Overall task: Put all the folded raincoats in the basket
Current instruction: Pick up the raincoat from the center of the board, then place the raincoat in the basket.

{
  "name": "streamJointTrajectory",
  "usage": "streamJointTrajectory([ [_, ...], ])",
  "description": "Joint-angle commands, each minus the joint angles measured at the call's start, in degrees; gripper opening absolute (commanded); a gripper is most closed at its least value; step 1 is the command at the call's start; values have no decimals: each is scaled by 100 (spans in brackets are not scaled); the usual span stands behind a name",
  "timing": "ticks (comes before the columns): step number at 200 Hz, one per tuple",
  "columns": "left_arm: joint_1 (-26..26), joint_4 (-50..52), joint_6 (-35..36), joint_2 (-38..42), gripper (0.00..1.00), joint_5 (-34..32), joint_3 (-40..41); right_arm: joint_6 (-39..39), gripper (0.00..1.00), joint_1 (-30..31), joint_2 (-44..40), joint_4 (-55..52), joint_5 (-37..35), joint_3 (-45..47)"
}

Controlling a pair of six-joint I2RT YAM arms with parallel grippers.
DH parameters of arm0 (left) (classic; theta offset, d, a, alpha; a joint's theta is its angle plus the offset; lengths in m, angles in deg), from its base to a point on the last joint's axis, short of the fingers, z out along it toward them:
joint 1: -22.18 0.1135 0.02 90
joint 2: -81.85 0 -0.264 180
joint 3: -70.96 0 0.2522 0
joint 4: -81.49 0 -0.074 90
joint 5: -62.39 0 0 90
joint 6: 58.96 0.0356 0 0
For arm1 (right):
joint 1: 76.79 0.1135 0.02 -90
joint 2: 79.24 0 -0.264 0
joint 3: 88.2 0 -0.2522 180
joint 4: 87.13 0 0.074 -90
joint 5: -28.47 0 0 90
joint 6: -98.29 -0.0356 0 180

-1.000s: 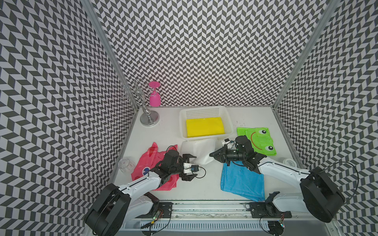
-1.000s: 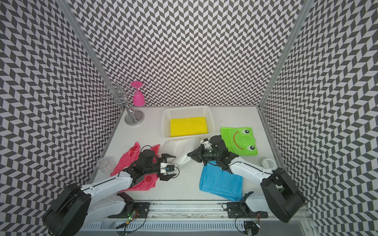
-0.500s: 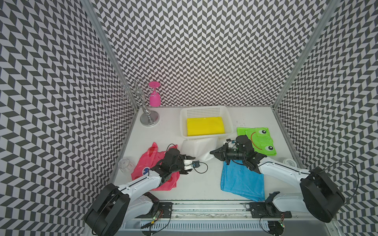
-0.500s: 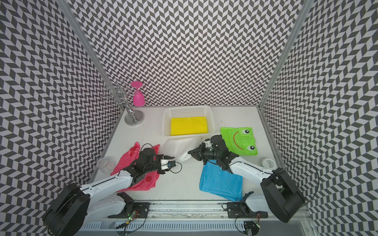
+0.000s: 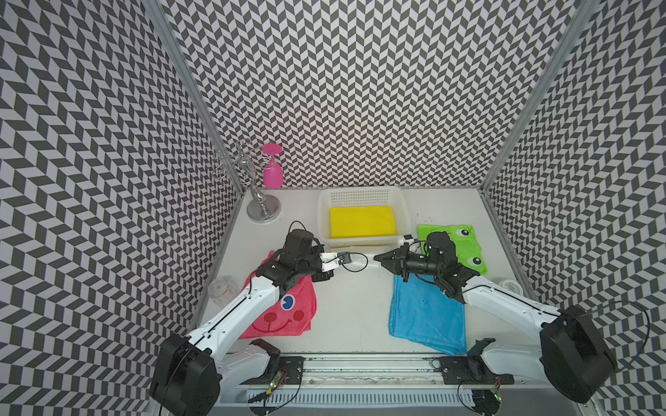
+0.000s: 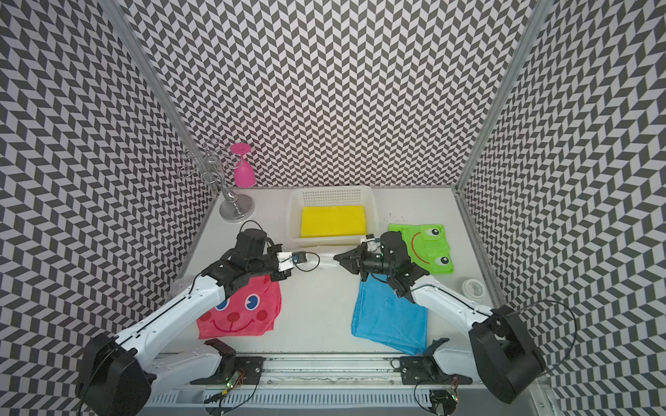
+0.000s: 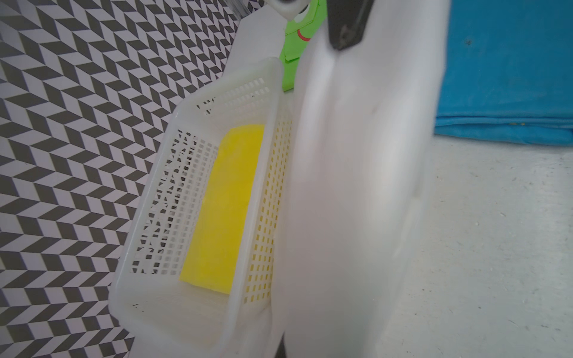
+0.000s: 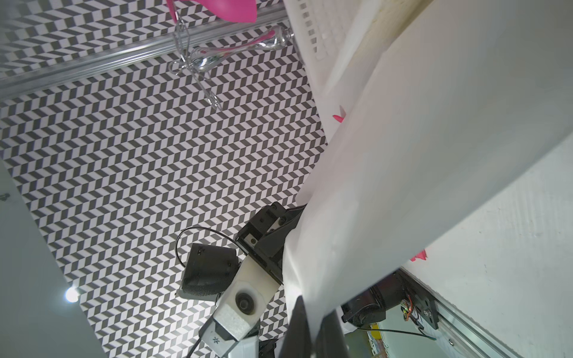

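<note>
A white folded raincoat [image 5: 369,260] [image 6: 326,261] stretches between my two grippers, just in front of the white perforated basket [image 5: 360,191] [image 6: 331,189]. My left gripper [image 5: 333,271] [image 6: 290,271] is shut on its left end. My right gripper [image 5: 376,258] [image 6: 337,258] is shut on its right end. In the left wrist view the raincoat [image 7: 356,186] hangs beside the basket [image 7: 273,93], hiding most of my left gripper [image 7: 282,353]. The right wrist view has my right gripper [image 8: 316,334] pinching the white raincoat [image 8: 418,155]. A yellow folded raincoat [image 5: 362,221] lies in the basket.
A pink face raincoat [image 5: 284,313] lies under my left arm, a blue one [image 5: 427,317] under my right arm, and a green frog one [image 5: 465,245] right of the basket. A metal glass stand [image 5: 261,201] with a pink cup [image 5: 272,173], a clear cup [image 5: 221,288] and a white lid [image 5: 511,286] sit along the edges.
My left gripper has gone from open to shut on the left end of the white raincoat. My right gripper has kept its grip and risen a little.
</note>
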Motion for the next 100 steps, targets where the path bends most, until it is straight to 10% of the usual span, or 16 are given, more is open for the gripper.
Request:
streamJointTrajectory([
  [1,101,840,51,-46,2,120,-810,-59,0,-63,-198,595,27,-285],
  [100,119,1200,479,-1170,0,-561,-3633,246,0,-569,349,953,224,-1695],
])
